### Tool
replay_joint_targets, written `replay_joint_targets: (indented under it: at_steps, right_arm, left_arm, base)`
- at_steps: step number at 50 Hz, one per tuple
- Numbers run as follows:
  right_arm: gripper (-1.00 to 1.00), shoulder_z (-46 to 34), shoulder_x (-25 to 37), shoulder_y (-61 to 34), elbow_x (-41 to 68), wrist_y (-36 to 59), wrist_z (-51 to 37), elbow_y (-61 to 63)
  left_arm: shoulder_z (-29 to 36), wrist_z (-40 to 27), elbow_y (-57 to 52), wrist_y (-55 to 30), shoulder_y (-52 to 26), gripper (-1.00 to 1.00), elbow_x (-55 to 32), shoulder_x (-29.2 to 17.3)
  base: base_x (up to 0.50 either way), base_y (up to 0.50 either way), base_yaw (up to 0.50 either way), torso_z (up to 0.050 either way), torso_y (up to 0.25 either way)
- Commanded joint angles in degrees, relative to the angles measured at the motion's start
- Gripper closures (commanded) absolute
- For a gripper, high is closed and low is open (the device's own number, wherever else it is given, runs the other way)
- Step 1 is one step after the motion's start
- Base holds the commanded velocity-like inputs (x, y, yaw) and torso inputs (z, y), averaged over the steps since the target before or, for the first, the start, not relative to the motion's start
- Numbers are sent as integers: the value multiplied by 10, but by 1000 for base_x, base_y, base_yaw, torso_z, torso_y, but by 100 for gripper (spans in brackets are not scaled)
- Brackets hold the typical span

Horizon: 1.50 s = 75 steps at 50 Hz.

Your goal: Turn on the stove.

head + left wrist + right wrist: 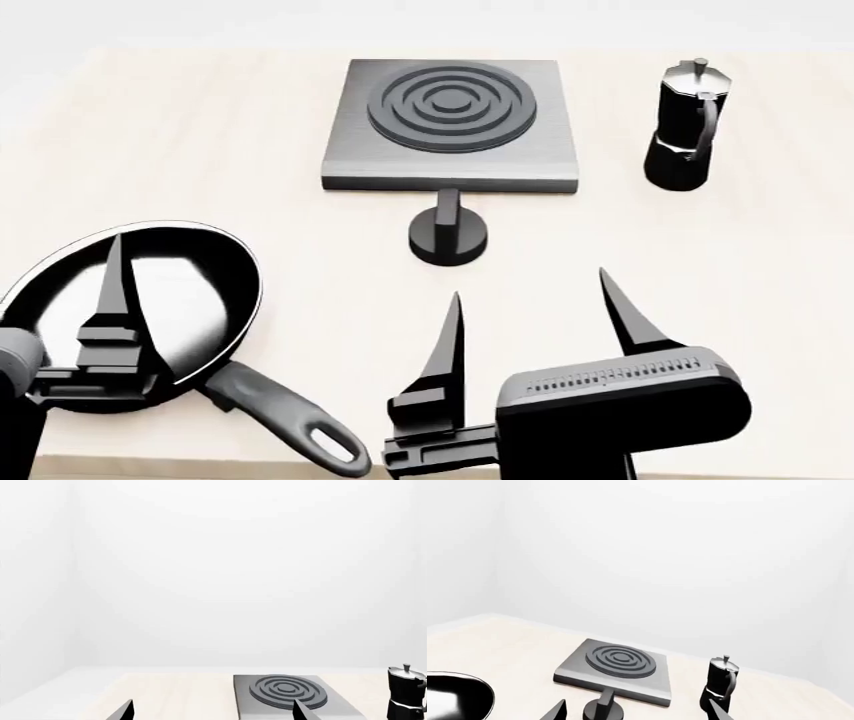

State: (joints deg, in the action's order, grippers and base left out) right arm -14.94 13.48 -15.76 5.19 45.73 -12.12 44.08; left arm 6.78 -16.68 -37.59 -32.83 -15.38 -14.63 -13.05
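Brushed-grey metal fills the far edge of my left wrist view: the flat square stove slab [293, 700] with its raised burner of concentric dark rings [288, 690] sits ahead of the left gripper [212, 711], whose two finger tips stand wide apart with nothing between them; the knob is cut off below the frame. From the head view, that gripper hangs over the black round frying pan [200, 300], parked clear of the job, though only one finger shows. My right gripper [534, 320] is spread wide and empty, lined up just short of the small black round knob [447, 237], which I judge is its target. The right wrist view shows the knob just ahead between the fingers, and the black faceted moka pot [720, 682] off to the side, partly hidden by a fingertip.
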Motion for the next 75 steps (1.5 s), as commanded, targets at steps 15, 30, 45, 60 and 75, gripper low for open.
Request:
replay_joint_targets:
  at_steps: [15,30,45,60,75]
  right_arm:
    - [-100,-5,5,-2,7,0,-5,-1]
    - [-100,2,2,0,19,-11,-6,-6]
    - [-100,0,6,2,21,-15,-10,-7]
    - [-100,-3,9,0,24,-11,-15,-5]
    - [-100,-5,11,-2,26,-11,-19,-7]
  left_arm:
    - [4,-8,-1,0,-1,-100,-6,-6]
    - [6,-11,3,4,-1,-100,-10,-9]
    - [8,-15,1,6,0,-100,-13,-12]
    - [9,-20,-2,2,-2,-100,-18,-15]
    - [10,-23,0,4,-3,-100,-22,-18]
  base:
    - [0,137,0,0,0]
    - [43,18,0,0,0]
    - [259,0,0,0,0]
    - [260,0,0,0,0]
    - [260,0,0,0,0]
